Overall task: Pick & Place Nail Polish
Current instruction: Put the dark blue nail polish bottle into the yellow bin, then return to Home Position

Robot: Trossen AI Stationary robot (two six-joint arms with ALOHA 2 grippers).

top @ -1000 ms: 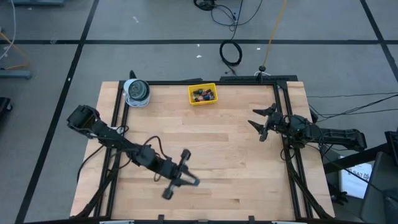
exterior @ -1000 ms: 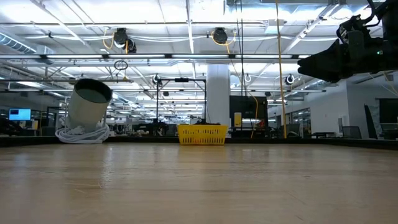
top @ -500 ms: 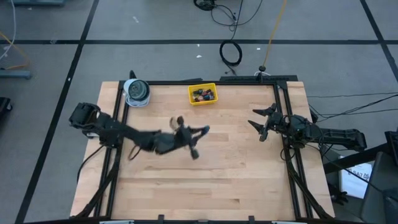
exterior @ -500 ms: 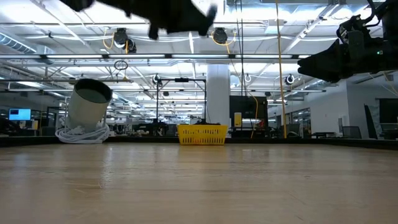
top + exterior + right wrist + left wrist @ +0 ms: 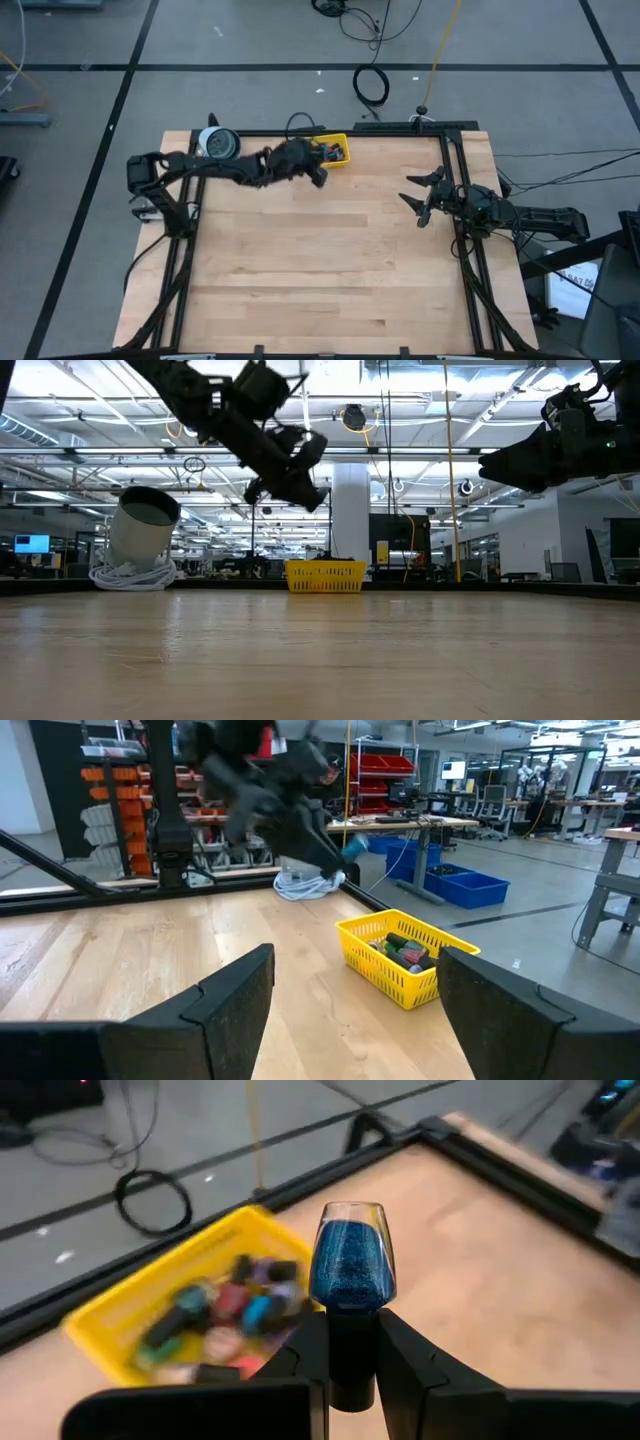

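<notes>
blue nail polish bottle (image 5: 352, 1260) clamped in left gripper (image 5: 352, 1365) — above yellow tray (image 5: 130, 1325).

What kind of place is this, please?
Probably a large robotics lab or workshop hall. A wooden table bears a yellow tray of nail polish, red parts bins line shelves, and workbenches stand under an open industrial ceiling.

Even, bright overhead light from ceiling strip lamps (image 5: 300, 422); faint shadows on the table (image 5: 330, 250). The yellow tray (image 5: 150, 1305) appears blurred.
</notes>
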